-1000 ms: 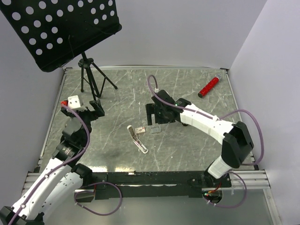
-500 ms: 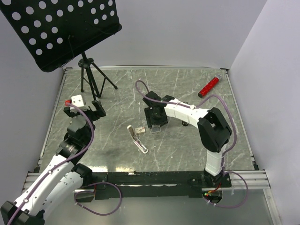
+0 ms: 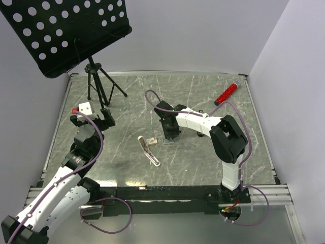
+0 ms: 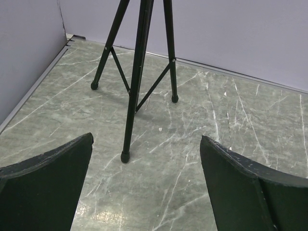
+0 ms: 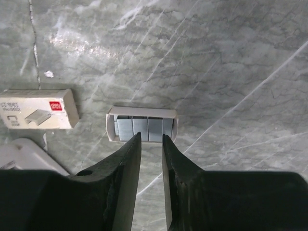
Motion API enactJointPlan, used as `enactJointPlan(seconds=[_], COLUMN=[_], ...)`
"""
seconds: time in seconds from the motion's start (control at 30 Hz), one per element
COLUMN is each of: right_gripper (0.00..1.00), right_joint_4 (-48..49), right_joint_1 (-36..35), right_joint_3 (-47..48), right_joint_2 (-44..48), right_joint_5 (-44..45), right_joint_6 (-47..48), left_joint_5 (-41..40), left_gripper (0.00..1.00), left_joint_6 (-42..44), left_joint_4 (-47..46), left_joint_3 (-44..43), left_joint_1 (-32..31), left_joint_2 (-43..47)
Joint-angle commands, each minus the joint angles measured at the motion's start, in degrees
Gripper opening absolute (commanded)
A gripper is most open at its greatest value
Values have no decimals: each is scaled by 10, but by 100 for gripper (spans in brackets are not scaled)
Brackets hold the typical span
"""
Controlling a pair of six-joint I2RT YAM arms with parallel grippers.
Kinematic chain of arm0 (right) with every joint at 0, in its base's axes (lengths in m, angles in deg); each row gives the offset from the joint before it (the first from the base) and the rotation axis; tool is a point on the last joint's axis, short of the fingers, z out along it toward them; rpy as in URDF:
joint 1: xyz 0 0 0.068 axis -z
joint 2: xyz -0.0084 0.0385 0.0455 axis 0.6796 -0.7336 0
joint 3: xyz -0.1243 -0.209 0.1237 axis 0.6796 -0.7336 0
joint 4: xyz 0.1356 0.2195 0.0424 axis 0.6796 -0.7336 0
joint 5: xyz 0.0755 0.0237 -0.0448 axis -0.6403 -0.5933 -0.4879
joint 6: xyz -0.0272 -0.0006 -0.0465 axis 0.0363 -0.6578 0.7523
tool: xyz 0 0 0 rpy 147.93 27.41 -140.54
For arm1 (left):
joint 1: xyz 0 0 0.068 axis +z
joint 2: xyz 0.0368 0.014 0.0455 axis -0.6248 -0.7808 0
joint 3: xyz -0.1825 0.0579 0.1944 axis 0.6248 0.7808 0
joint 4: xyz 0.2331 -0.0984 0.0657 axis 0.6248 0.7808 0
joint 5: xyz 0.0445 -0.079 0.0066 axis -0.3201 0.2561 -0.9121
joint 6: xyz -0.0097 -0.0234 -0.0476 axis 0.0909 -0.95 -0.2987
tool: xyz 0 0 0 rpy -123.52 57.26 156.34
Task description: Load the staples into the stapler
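Closely, R end effector (image 5: 150, 136) tips over staples tray (image 5: 142, 126) (jaws narrowly apart).

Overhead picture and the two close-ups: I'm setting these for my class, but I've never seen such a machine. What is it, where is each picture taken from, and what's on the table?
It is a robot: a left arm and a right arm bolted to a table, each ending in a two-fingered claw. The wide picture looks down from above; each close-up comes from a wrist camera. On the table are a black music stand, a red tube, a box of staples, a tray of staples and a pale open stapler. The left claw is wide open, empty. The right claw, fingers narrowly apart, sits at the tray's edge; whether it grips anything I cannot tell.
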Motion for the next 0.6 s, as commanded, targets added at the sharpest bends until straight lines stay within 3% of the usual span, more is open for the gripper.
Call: enactJointPlan(seconds=[0.0,0.57], right_gripper=[29,25], right_joint_4=[5,12], right_joint_1=[1,1], right_joint_3=[7,-12], right_joint_2=[-5,-20], right_joint_5=[14,15], right_joint_6=[0,1], left_joint_5=[-3,5], left_gripper=[97,97], left_joint_6=[2,6], left_joint_4=[-26,-28], left_joint_3=[1,1], left_joint_1=[2,2], left_joint_2=[0,1])
